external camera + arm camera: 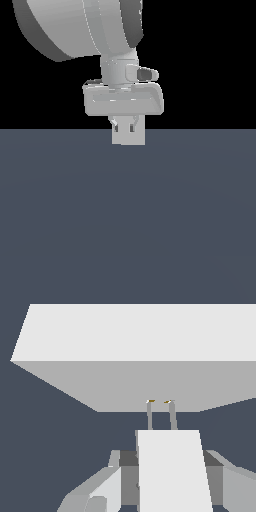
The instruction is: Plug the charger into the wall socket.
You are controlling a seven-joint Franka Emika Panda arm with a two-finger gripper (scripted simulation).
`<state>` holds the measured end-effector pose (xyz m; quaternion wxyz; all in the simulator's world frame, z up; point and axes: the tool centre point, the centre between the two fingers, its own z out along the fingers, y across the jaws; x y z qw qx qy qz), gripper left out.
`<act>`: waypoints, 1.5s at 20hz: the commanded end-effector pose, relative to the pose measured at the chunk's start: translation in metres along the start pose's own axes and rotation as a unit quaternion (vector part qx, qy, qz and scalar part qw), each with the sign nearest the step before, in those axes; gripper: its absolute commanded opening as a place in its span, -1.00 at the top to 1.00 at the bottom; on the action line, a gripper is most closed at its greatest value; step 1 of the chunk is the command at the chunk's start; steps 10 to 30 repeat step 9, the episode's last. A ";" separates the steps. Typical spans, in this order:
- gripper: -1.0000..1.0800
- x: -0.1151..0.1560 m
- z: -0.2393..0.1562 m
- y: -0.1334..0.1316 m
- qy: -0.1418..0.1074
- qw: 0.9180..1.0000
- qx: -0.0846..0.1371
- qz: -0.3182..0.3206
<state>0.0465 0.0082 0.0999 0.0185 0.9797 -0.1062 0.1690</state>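
In the wrist view my gripper [169,468] is shut on the charger [170,476], a white block held between the two fingers [116,476]. Two thin prongs [149,415] stick out of its front, and their ends reach the shaded face of the wall socket [140,336], a large light-grey slab filling the view ahead. The socket's orange marks are partly visible. In the exterior view the gripper [124,126] hangs low over the floor. A light-grey square [139,137], likely the socket, stands right behind the fingers. The charger cannot be told apart there.
A flat dark grey-blue floor [128,200] spreads under and around the gripper. The arm's large grey link [75,25] fills the upper part of the exterior view. Beyond the floor there is only black background.
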 end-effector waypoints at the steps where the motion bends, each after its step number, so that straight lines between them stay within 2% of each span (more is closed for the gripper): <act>1: 1.00 0.008 0.003 0.000 0.000 1.000 0.000 0.000; 7: 1.00 0.016 0.006 0.000 0.000 1.000 0.000 0.000; 30: 1.00 0.017 0.006 0.000 0.000 1.000 0.000 0.000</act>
